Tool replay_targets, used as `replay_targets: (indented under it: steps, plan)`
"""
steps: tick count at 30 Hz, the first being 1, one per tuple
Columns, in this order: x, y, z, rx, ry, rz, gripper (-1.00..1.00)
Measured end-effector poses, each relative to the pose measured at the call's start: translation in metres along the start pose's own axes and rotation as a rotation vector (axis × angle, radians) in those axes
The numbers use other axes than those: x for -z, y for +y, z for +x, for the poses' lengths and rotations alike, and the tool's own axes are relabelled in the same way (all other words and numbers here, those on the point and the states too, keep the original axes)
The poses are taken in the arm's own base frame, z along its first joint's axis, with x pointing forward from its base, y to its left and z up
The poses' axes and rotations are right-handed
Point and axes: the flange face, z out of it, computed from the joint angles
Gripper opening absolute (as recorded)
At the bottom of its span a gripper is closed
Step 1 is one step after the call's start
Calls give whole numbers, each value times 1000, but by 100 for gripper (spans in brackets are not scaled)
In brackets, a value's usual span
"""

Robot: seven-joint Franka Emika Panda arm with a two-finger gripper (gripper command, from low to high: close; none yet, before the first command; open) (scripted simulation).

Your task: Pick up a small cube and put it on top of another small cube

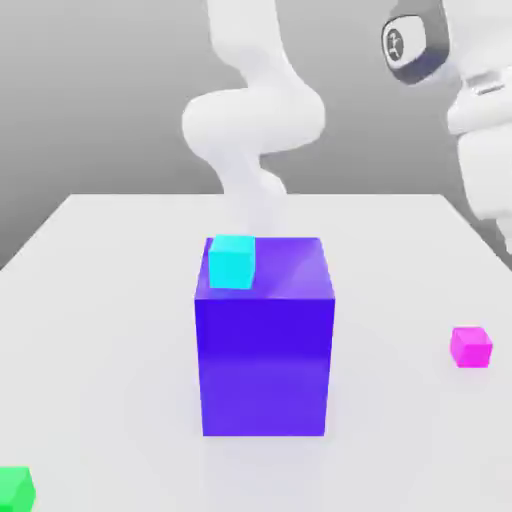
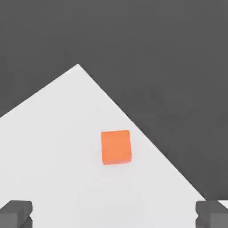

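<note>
Magenta cube (image 1: 470,346) flat on table (image 1: 100,300), no long axis (equal sides); tool (image 2: 114,213) wide, empty.

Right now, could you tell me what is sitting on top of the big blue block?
A small cyan cube sits on the big blue block, at its top's front corner on the exterior view's left. The table behind the block is hidden.

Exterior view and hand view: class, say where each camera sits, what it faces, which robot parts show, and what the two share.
Exterior view: off the arm, above table height, facing the blue block with cyan cube on top, pink cube, green cube; white arm behind.
Hand view: on the hand, looking down at an orange cube near the table's corner; open gripper.
Shared: the white table.
</note>
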Motion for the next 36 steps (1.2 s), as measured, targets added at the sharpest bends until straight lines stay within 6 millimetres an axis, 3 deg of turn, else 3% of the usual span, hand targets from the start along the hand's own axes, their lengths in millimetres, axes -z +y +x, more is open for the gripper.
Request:
replay_targets:
  steps: [4, 8, 13, 19, 20, 27, 33, 36]
  plan:
    - [-56, -29, -44, 159, -89, -28, 0]
    - [-104, -56, -101, 342, -173, -61, 0]
    - [-155, -61, -164, 532, -256, -119, 0]
    - [-214, -50, -185, 563, -268, -130, 0]
    - [-221, -48, -187, 562, -269, -130, -100]
    - [-221, -48, -187, 563, -270, -131, -100]
    - [-169, -57, -173, 559, -270, -133, -100]
    - [-173, -12, -116, 421, -296, -165, -100]
